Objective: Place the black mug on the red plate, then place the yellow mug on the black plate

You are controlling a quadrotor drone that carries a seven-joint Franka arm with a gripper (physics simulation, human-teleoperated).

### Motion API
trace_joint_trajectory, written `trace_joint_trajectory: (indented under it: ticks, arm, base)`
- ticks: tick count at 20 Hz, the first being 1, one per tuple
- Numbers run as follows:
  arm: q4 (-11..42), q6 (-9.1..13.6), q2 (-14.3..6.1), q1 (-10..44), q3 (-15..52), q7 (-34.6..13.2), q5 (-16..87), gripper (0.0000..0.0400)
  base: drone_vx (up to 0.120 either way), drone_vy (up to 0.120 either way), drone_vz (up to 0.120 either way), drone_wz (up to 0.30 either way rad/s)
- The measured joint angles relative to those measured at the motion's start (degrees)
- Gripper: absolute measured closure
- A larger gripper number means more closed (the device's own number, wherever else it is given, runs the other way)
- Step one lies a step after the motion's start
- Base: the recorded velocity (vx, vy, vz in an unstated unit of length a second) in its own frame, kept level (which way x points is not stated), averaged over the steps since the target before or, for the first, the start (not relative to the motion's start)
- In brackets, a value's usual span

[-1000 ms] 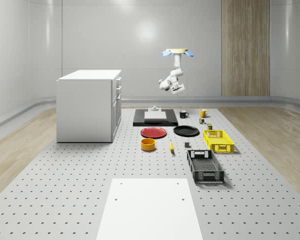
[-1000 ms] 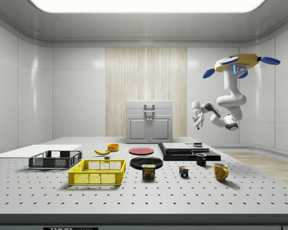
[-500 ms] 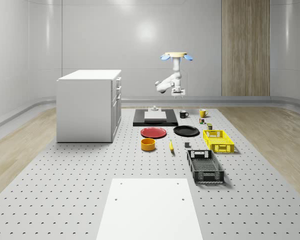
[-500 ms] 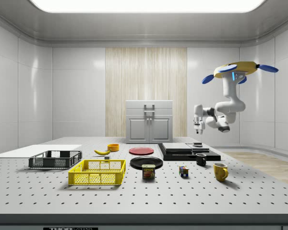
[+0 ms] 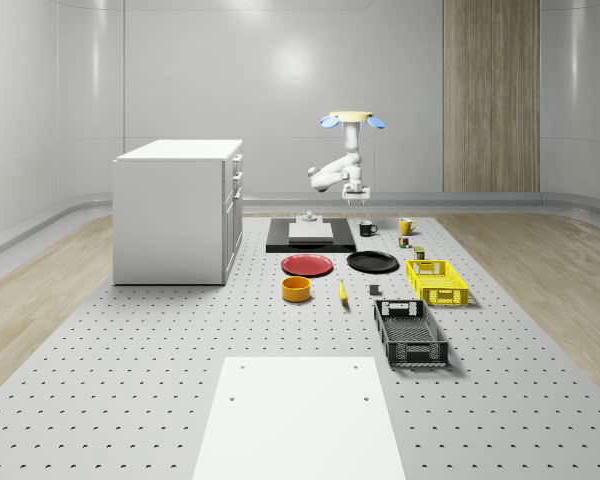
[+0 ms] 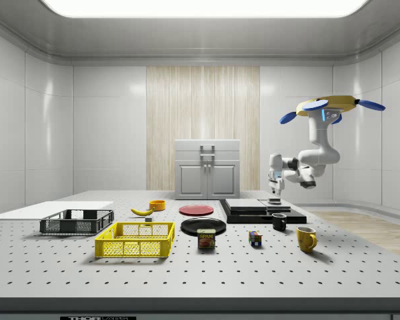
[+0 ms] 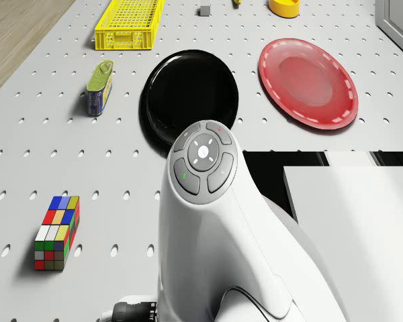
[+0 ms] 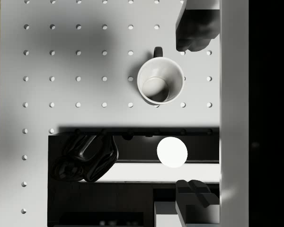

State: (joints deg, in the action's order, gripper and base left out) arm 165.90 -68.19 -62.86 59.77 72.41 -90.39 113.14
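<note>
Two crates come first at the side view's left, a black crate (image 6: 77, 221) and then a yellow crate (image 6: 137, 239) nearer the camera, both on the perforated surface (image 6: 187, 273). Behind them we see a banana (image 6: 142, 211) and a yellow bowl (image 6: 157, 205). Next come the red plate (image 6: 196, 210) and, in front of it, the black plate (image 6: 203, 226); both are bare. A Spam can (image 6: 206, 239) stands just in front of the black plate, and a Rubik's cube (image 6: 255, 238) lies to its right. Further right a black slab (image 6: 253, 212) carries a white block. The claw (image 6: 275, 193) hangs above that slab's near edge, pointing straight down, clear of everything. In the wrist view we see its fingers (image 8: 196, 28) spread wide and holding nothing. The black mug (image 8: 160, 80) is below them, off to one side of the gap, upright on the surface beside the slab. In the side view the black mug (image 6: 279, 222) stands just in front of the slab, well apart from the red plate. The yellow mug (image 6: 306, 239) stands to its right, nearer the camera, also upright on the surface. Furthest right the drone (image 6: 330, 107) hovers high above the surface's far end, its arm (image 6: 313, 160) bent back towards the slab.
</note>
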Motion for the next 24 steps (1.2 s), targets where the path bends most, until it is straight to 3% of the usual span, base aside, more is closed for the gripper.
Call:
trace_joint_trajectory:
  ticks: [18, 24]
  arm:
    - [-0.36, -4.47, -5.25, 2.23, 1.89, -2.01, -2.66, 0.0000]
    - [-0.77, -5.78, -6.61, 3.51, 2.49, -2.94, -3.46, 0.0000]
  base:
    - [0.000, 0.013, -0.120, 0.000]
    - [0.000, 0.000, -0.013, 0.000]
